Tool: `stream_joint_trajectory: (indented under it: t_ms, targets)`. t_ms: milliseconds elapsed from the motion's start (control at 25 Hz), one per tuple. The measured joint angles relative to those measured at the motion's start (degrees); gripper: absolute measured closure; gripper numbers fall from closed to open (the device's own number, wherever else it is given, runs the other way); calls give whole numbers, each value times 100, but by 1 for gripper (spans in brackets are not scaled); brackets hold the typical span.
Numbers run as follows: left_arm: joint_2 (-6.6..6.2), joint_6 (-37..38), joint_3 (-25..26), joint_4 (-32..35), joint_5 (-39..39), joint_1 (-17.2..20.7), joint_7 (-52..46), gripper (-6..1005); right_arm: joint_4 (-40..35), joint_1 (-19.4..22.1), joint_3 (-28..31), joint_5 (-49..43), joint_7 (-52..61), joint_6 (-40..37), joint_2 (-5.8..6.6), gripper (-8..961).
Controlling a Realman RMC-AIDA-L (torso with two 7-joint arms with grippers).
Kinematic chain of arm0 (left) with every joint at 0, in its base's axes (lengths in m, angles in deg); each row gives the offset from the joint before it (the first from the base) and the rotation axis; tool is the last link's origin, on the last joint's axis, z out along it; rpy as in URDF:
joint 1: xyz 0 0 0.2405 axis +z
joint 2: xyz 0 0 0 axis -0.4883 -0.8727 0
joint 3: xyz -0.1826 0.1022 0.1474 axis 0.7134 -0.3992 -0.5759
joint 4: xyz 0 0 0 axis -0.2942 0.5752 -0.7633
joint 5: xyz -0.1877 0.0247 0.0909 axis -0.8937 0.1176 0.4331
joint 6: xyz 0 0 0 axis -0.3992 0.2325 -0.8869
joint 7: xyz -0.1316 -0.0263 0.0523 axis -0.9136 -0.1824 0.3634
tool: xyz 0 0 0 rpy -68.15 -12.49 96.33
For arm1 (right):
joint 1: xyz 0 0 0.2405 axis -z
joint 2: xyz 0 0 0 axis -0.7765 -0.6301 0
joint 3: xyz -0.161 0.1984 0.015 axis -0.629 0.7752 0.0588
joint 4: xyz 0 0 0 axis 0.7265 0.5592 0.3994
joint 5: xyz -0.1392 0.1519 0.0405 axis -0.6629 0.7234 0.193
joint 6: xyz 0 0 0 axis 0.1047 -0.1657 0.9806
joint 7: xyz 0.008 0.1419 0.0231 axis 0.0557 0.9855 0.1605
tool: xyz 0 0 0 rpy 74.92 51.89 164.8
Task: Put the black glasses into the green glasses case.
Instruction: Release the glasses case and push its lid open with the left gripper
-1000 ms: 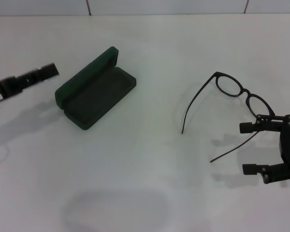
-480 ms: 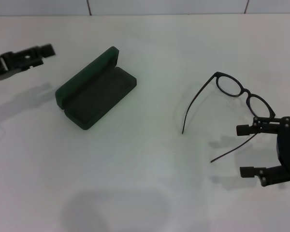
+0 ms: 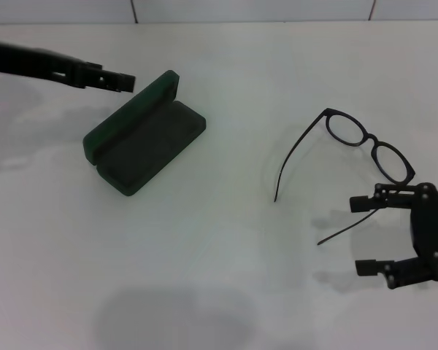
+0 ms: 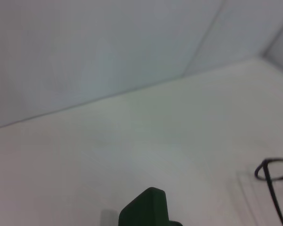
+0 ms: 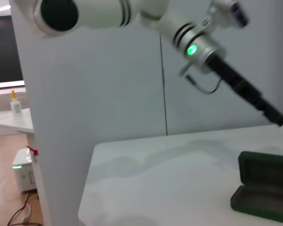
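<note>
The right claw [image 3: 371, 235] hangs open and empty at about 4 o'clock on the white worktop [image 3: 219, 255], its upper finger just beside the near temple arm of the black glasses [image 3: 350, 149], which lie unfolded at 3 o'clock with lenses toward the far edge. The left claw [image 3: 124, 80] reaches in from 10 o'clock, its tip just above the raised lid of the green glasses case [image 3: 142, 138]; whether its fingers are parted I cannot tell. The case lies open at 10 o'clock, grey lining up, well apart from the glasses.
</note>
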Motion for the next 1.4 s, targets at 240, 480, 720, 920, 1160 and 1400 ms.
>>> stream_joint_trajectory:
  t_ms: [240, 480, 720, 920, 1160, 1400]
  targets:
    - [4, -94, -486, -41, 852, -558, -266, 149, -60, -27, -3, -136, -4, 34, -74, 117]
    - [186, -599, -1027, -286, 1826, -946, -564, 151, -77, -13, -3, -147, -7, 32, -82, 117]
    - [227, -819, -1125, -551, 2034, -1089, -637, 152, -80, 13, 2, -148, -7, 34, -82, 117]
    - [265, -995, -1316, -582, 2133, -1061, -659, 154, -79, 17, 6, -148, -7, 34, -82, 118]
    - [290, -1045, -1404, -615, 2134, -1052, -641, 156, -80, 17, 6, -147, -6, 39, -82, 118]
    - [306, -1087, -1407, -600, 2120, -1041, -587, 159, -80, 17, 6, -148, -7, 47, -83, 119]
